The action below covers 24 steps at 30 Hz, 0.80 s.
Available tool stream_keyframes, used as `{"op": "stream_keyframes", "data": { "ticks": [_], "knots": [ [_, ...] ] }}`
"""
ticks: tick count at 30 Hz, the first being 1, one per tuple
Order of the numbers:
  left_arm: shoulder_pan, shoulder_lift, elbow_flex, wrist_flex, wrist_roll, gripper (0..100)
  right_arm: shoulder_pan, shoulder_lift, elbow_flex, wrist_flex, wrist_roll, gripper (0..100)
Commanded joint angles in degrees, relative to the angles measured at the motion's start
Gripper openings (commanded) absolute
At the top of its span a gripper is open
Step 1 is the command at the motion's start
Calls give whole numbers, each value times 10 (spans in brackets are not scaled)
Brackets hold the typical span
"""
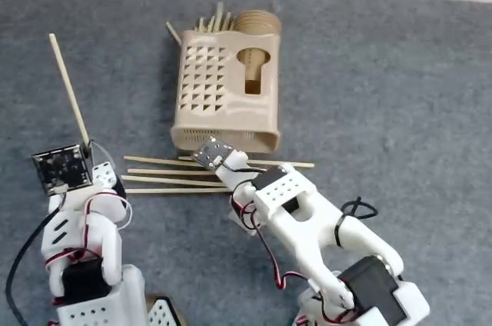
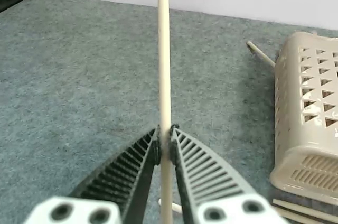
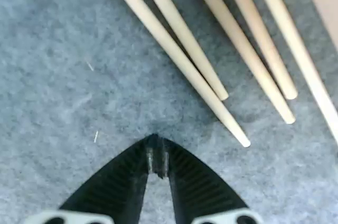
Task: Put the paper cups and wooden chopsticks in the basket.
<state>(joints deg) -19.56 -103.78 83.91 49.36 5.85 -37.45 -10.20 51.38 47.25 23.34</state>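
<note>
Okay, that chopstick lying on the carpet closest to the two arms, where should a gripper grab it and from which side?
Probably near the middle of the chopstick, coming straight down with the jaws across its shaft. It lies flat on the carpet, its near side is free, and a narrow gap separates it from the next chopstick.

The gripped chopstick (image 2: pixel 164 49) is running off the left wrist view's edge — the right arm (image 1: pixel 307 218) is covering the loose chopsticks' (image 1: pixel 165 181) ends.
</note>
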Motion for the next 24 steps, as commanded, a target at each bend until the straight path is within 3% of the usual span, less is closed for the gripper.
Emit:
{"op": "stream_keyframes", "data": {
  "ticks": [1, 9, 18, 24],
  "knots": [
    [-7, -5, -9, -11, -4, 8, -4, -1, 5, 7, 4, 6],
    [-7, -5, -7, -11, -4, 8, 4, -44, 0, 29, 2, 6],
    [-9, -5, -9, -8, -4, 8, 91, -235, -66, 95, -55, 12],
    [-10, -6, -10, -7, -4, 8, 122, -185, -236, 149, -141, 170]
  ]
}}
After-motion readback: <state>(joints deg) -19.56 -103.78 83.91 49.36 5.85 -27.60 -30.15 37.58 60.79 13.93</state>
